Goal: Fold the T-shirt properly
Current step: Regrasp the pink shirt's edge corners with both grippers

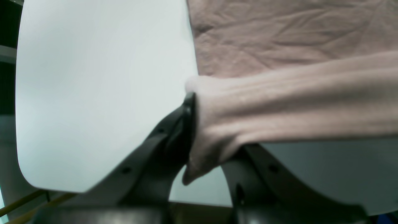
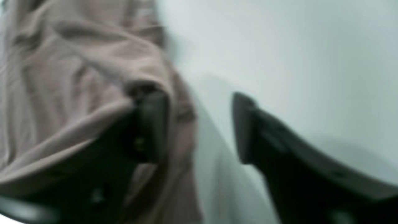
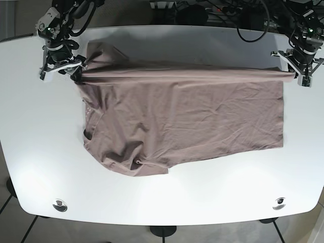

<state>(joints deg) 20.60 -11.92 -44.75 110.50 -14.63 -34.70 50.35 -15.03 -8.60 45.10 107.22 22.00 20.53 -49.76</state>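
Note:
A mauve T-shirt (image 3: 187, 116) lies spread on the white table (image 3: 40, 152), its far edge lifted into a taut fold between the two grippers. My left gripper (image 1: 208, 146) is shut on a bunched corner of the shirt (image 1: 279, 105); in the base view it (image 3: 292, 75) is at the shirt's far right corner. My right gripper (image 2: 199, 127) is blurred, its jaws apart, with shirt cloth (image 2: 62, 93) draped over one finger (image 2: 152, 124). In the base view it (image 3: 76, 71) is at the shirt's far left corner.
The table's rounded edge (image 1: 21, 155) shows in the left wrist view, with floor beyond it. Cables and equipment (image 3: 212, 10) lie behind the table's far edge. Bare table (image 3: 212, 197) lies in front of the shirt.

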